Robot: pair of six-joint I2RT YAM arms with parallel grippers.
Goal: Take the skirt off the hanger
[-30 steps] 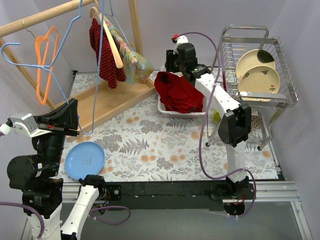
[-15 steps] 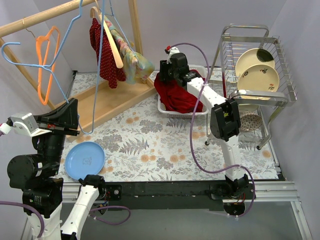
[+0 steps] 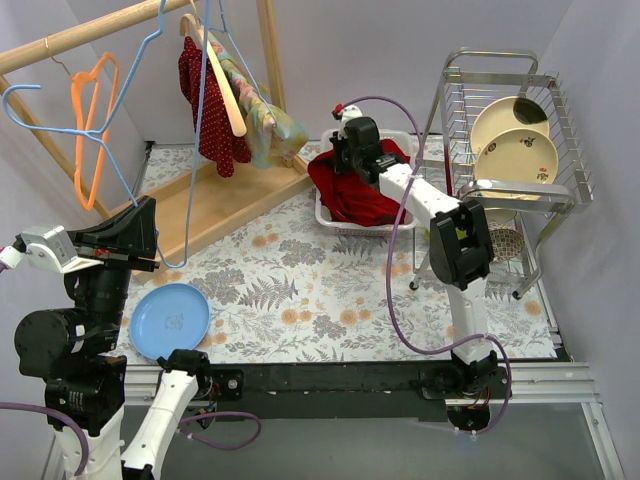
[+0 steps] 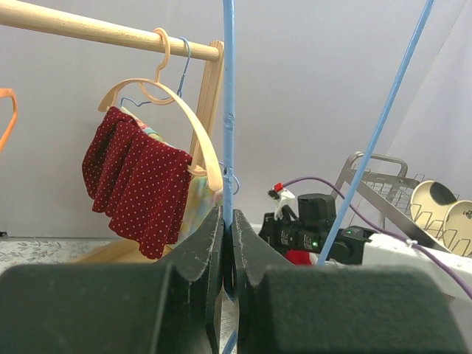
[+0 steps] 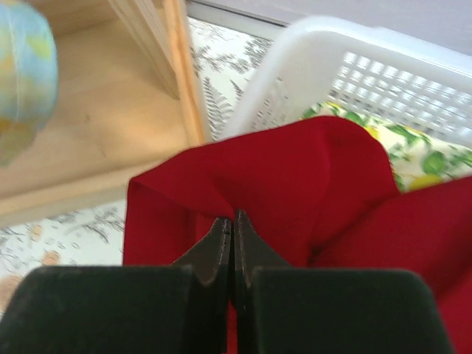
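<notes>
one red skirt (image 3: 365,200) lies heaped in the white basket (image 3: 328,218) at the far middle of the table, clear of every hanger; part of it hangs over the basket's near left rim. the right gripper (image 3: 345,165) hangs just above that heap. a second ago it stood higher and further back with its jaws apart; since then it has dropped toward the cloth and the jaws have snapped together. the right wrist view shows the fingertips meeting at a crease of the red cloth; whether any fabric is caught between them cannot be told. judgement: this reads as a drop into the basket followed by a clenching, or a fresh pinch to tidy the overhang. the left gripper (image 4: 228,221) is clenched on the wire of the blue hanger (image 4: 228,110), which is bare and free of the wooden rail (image 3: 90,35). judgement: removal looks complete. on the rail, a wooden hanger (image 3: 225,90) carries a red dotted garment (image 3: 210,110), untouched.
</notes>
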